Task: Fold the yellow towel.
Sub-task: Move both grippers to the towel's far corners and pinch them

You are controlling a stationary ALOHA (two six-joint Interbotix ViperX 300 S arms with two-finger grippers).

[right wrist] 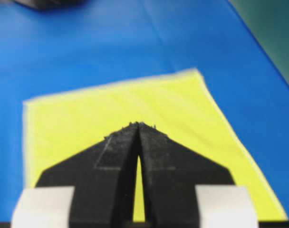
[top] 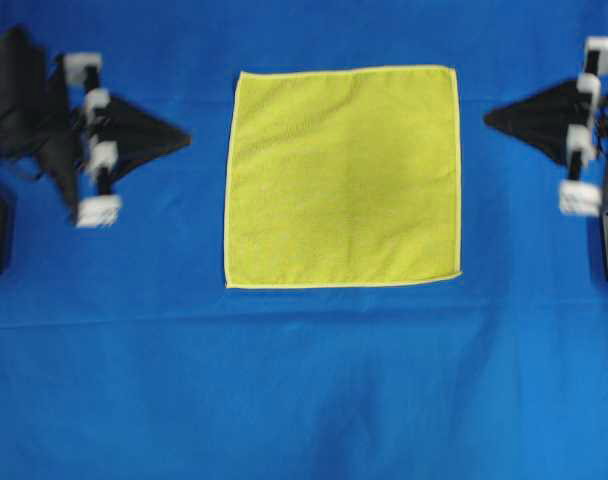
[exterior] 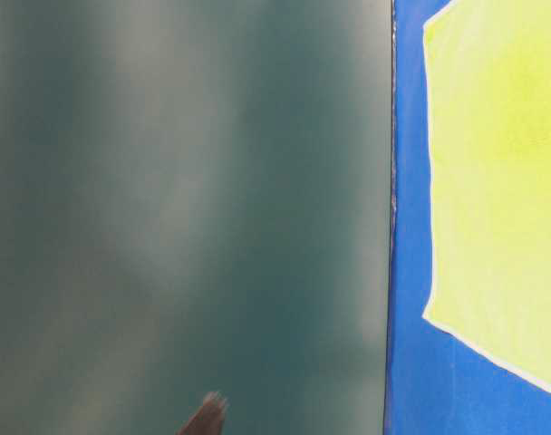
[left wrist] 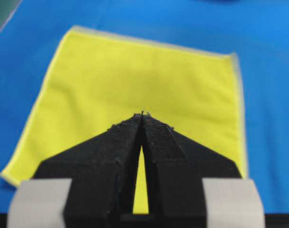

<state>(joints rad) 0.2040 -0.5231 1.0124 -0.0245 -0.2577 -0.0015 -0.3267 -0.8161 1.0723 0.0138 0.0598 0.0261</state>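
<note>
My left gripper [top: 184,138] at nine o'clock and right gripper [top: 489,118] at three o'clock, both pinched closed and empty, flank the flat, unfolded bright yellow square microfibre towel [top: 342,178] centred on the blue cloth [top: 304,380], seemingly poised to start folding.

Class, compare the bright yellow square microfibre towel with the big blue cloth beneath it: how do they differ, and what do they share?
The bright yellow square microfibre towel has a stitched lighter hem; no hem shows on the big blue cloth. The towel is small and lies on top; the blue cloth runs well beyond the towel on every side, underneath it. Both lie spread flat, and neither is held.
</note>
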